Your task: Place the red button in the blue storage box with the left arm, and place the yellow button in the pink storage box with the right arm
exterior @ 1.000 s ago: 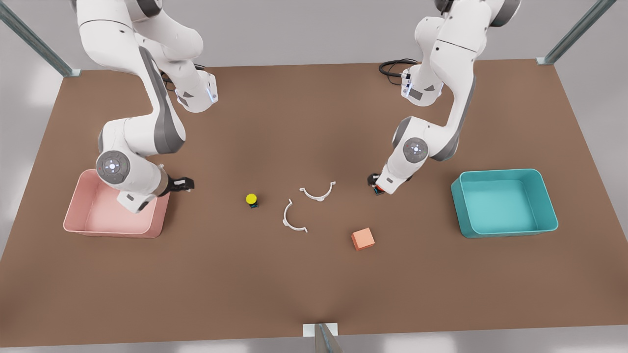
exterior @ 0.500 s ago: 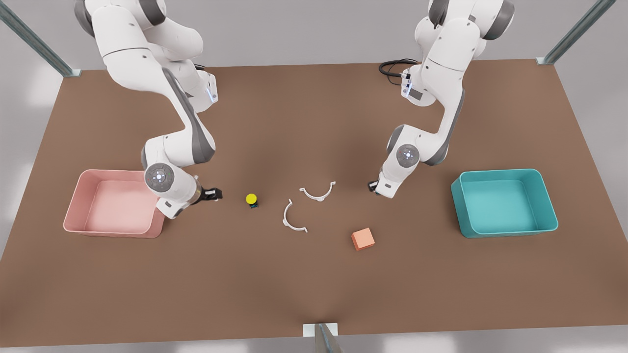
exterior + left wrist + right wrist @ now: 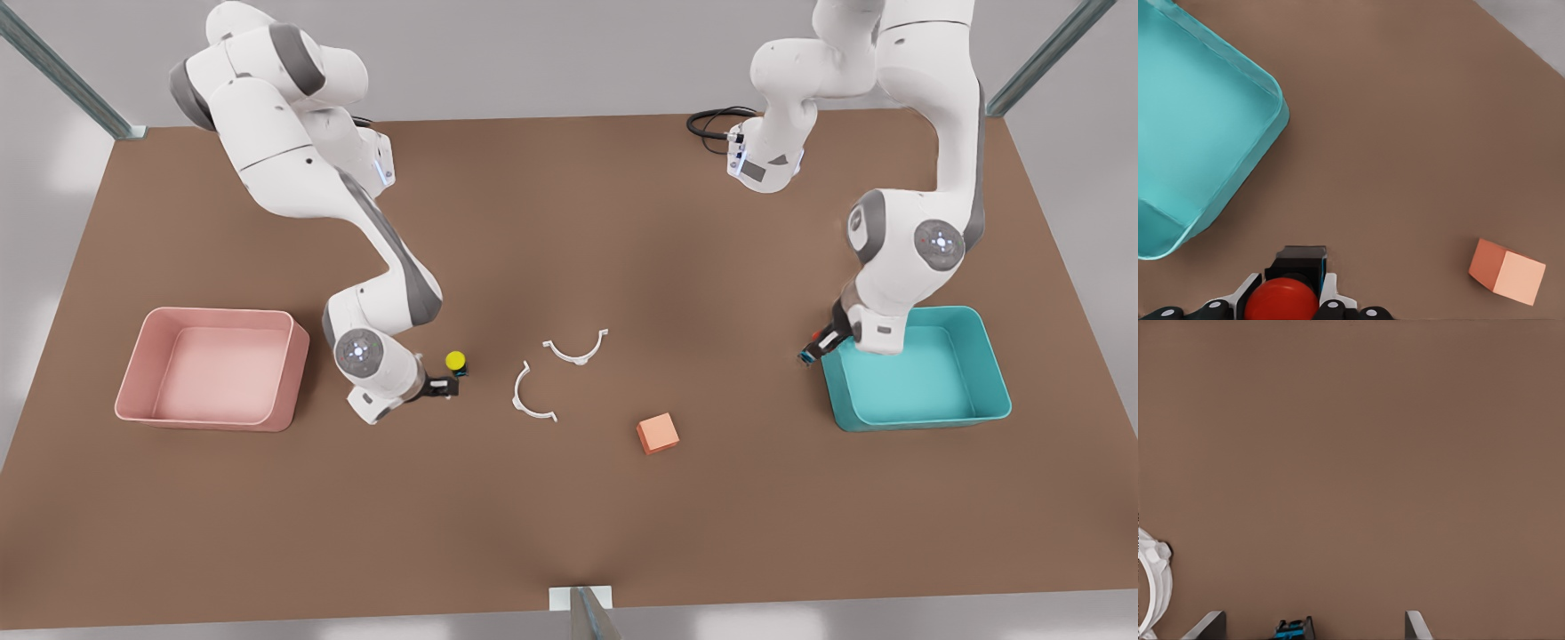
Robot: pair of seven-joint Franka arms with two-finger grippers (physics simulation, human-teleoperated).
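My left gripper (image 3: pixel 811 353) is on the front view's right, shut on the red button (image 3: pixel 1281 300), which has a black and blue base. It hangs just beside the left side of the blue storage box (image 3: pixel 916 311); the left wrist view has the box's rim (image 3: pixel 1275 100) close by. The yellow button (image 3: pixel 455 360) stands upright on the table, left of the middle. My right gripper (image 3: pixel 443 385) sits low at it, open, and the button's dark base (image 3: pixel 1295 628) lies between the spread fingers (image 3: pixel 1211 623). The pink storage box (image 3: pixel 213 311) is at the far left.
Two white half rings (image 3: pixel 576 348) (image 3: pixel 529 393) lie mid-table, just right of the yellow button; one ring (image 3: pixel 1155 577) edges the right wrist view. An orange cube (image 3: pixel 657 433) (image 3: pixel 1507 271) sits nearer the front. A black cable (image 3: pixel 711 120) coils at the back.
The left gripper carried the red button from mid-table toward the front view's right, up to the blue box. The right gripper swung from over the pink box to the yellow button.
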